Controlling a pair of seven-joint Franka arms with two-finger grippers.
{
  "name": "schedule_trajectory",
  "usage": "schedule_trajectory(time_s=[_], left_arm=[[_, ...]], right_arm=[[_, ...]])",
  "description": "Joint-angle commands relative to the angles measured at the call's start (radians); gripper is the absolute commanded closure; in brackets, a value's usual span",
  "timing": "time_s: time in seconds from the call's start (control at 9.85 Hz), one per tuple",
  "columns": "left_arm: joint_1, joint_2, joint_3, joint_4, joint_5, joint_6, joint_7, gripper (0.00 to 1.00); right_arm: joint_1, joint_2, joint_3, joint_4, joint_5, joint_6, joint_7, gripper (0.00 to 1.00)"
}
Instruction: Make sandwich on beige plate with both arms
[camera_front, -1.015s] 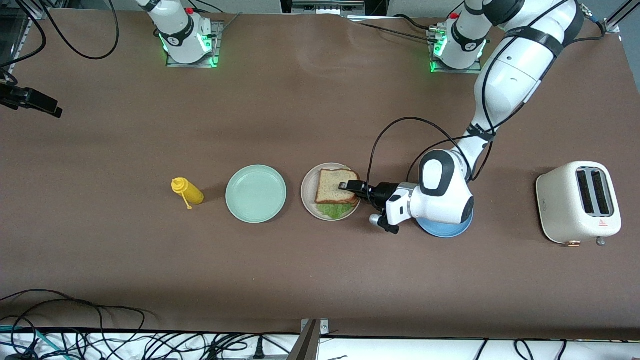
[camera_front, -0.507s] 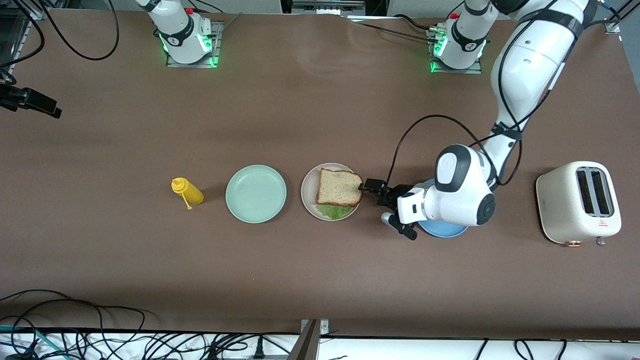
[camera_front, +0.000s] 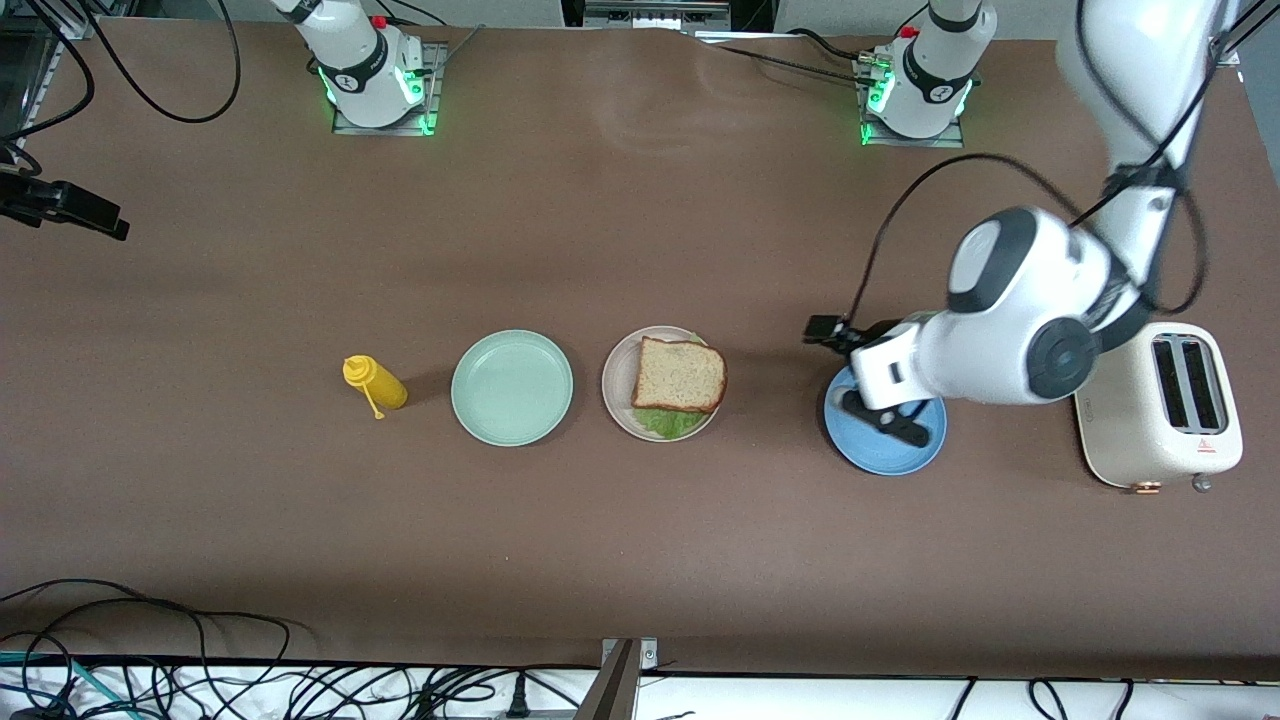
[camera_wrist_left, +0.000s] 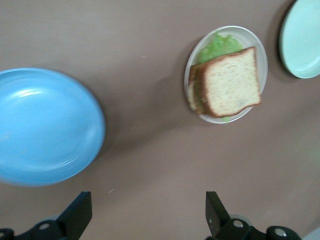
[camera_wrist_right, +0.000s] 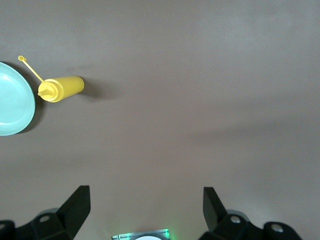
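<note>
The sandwich (camera_front: 680, 376) lies on the beige plate (camera_front: 617, 372): a brown bread slice on top, with green lettuce (camera_front: 668, 421) showing at the edge nearer the front camera. The left wrist view shows the sandwich (camera_wrist_left: 230, 82) with two stacked slices on the beige plate (camera_wrist_left: 252, 39). My left gripper (camera_front: 832, 338) hangs open and empty over the edge of the blue plate (camera_front: 885, 452), apart from the sandwich. Its fingers (camera_wrist_left: 75, 215) stand wide over bare table. My right gripper (camera_wrist_right: 145, 215) shows at the far left edge of the front view, open and empty, high above the table by its base.
A mint-green plate (camera_front: 512, 387) sits beside the beige plate, with a yellow squeeze bottle (camera_front: 375, 383) lying beside it toward the right arm's end. A cream toaster (camera_front: 1160, 405) stands at the left arm's end. Cables run along the table edge nearest the front camera.
My left gripper has let go of the top bread slice, opened wide, and drawn back and up from the beige plate to over the blue plate. The right arm has not moved.
</note>
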Motion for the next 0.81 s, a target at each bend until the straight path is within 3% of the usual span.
schedule_trajectory(time_s=[0.0,0.1,0.3,0.41,0.51,0.61,0.71], left_arm=[[0.129,-0.141,-0.005,-0.033,0.101,-0.055,-0.022,0.00],[0.138,-0.190,0.001,-0.035,0.105,-0.100,-0.036,0.00],[0.028,-0.362,0.099,-0.146,0.170,-0.100,-0.126,0.00],[-0.006,-0.422,0.155,-0.188,0.131,-0.097,-0.135,0.00],[-0.113,-0.436,0.246,-0.196,0.134,-0.082,-0.134,0.00],[-0.147,-0.439,0.310,-0.205,0.106,-0.082,-0.125,0.00],[-0.128,-0.457,0.311,-0.220,0.085,-0.068,-0.082,0.00]], right_arm=[[0.003,0.009,0.021,0.030,0.017,-0.019,-0.002,0.00],[0.003,0.007,0.036,0.031,0.022,-0.018,-0.001,0.00],[0.003,0.004,0.037,0.031,0.091,-0.012,-0.001,0.00],[0.003,0.004,0.037,0.040,0.117,-0.012,-0.001,0.00],[0.003,0.003,0.053,0.043,0.119,-0.010,-0.001,0.00],[0.003,0.003,0.069,0.059,0.117,-0.013,-0.002,0.00],[0.003,0.009,0.069,0.071,0.117,-0.016,-0.004,0.00]])
